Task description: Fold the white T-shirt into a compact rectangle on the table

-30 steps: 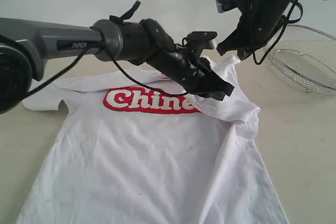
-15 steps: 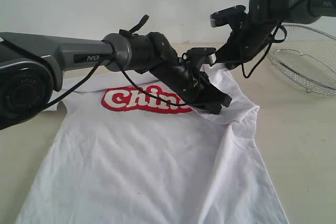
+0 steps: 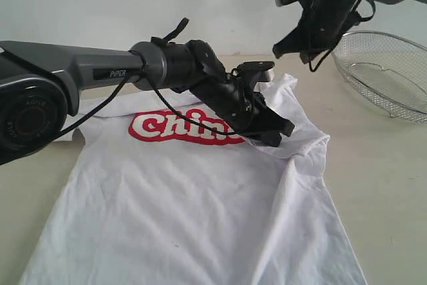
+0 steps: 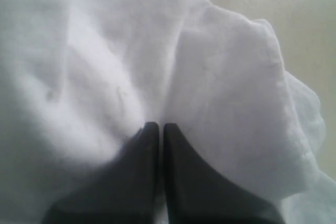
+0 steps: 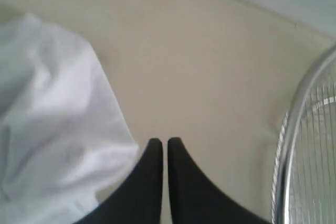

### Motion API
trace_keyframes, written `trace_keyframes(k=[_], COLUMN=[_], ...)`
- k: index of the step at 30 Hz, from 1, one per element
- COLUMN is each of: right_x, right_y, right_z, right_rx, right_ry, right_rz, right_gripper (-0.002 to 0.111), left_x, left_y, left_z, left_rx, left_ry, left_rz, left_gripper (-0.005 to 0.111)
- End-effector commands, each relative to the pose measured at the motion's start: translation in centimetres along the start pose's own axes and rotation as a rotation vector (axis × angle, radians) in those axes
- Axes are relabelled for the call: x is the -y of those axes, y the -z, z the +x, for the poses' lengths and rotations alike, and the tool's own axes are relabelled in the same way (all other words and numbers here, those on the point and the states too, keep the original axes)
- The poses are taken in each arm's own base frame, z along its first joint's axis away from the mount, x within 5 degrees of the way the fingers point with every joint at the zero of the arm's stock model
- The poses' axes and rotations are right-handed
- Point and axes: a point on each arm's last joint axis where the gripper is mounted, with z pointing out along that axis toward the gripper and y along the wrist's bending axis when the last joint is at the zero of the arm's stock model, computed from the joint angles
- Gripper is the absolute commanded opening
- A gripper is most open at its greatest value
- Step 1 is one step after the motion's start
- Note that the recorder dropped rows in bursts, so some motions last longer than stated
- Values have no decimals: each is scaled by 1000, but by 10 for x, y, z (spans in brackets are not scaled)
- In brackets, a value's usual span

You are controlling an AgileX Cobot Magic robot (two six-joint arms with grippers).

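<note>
Currently, the white T-shirt (image 3: 187,198) lies chest-up on the table (image 3: 387,185), with its right-hand sleeve folded inward. Left gripper (image 3: 281,130): fingers pressed together, tips against that folded cloth. Right gripper (image 3: 283,48): fingers pressed together, holding nothing, raised above the table near the wire-mesh basket (image 3: 393,78).

Pale beige table (image 3: 390,185) bearing a white T-shirt (image 3: 187,211) and a wire-mesh basket (image 3: 390,75).
The white T-shirt is spread face up across the middle of the tabletop, with the collar turned toward the far edge and the hem cut off at the near side of the exterior view. Red lettering (image 3: 177,128) is seen across the chest. The sleeve (image 3: 300,135) on the basket's side is folded in over the chest and creased. The wire-mesh basket is set toward the far right corner of the tabletop, apart from the shirt.
</note>
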Motion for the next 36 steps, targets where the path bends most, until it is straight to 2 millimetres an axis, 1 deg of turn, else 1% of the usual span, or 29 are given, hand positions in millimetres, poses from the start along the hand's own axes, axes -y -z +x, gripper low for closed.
trace_keyframes(k=[1, 4, 6, 8, 14, 17, 19, 23, 26, 28, 30, 32, 36], right_x=[15, 9, 0, -9, -24, -26, -29, -22, -16, -14, -14, -12, -7], right_y=[4, 3, -3, -14, -46, -52, -50, -32, -25, -23, -18, -10, 4], right_z=[22, 24, 23, 22, 16, 5, -4, -30, -42, -45, -46, -43, -28], right_rx=[-212, -210, -185, -151, -41, 73, 155, 296, 346, 358, 330, 262, 45], right_ry=[36, 30, 16, -2, -42, -114, -154, -179, -176, -162, -141, -89, 16], right_rz=[-32, -111, -194, -259, -237, -207, -190, -167, -151, -141, -145, -132, -99], right_gripper=[0, 0, 0, 0, 0, 0, 0, 0, 0, 0, 0, 0, 0], left_x=[-3, -3, -3, -3, -2, -2, -1, 0, 0, 0, 1, 1, -2], left_y=[-6, -6, -6, -6, -6, -6, -6, -6, -5, -5, -5, -5, -3], left_z=[11, 11, 11, 11, 12, 12, 13, 14, 14, 15, 16, 17, 18], left_rx=[-72, -72, -76, -79, -84, -89, -98, -109, -111, -120, -127, -139, -156], left_ry=[-9, -9, -9, -9, -7, -7, -7, -6, -6, -6, -6, -6, -15], left_rz=[5, 5, 8, 10, 16, 20, 26, 33, 35, 41, 46, 55, 47], left_gripper=[5, 5, 5, 5, 5, 5, 5, 5, 5, 5, 5, 5, 5])
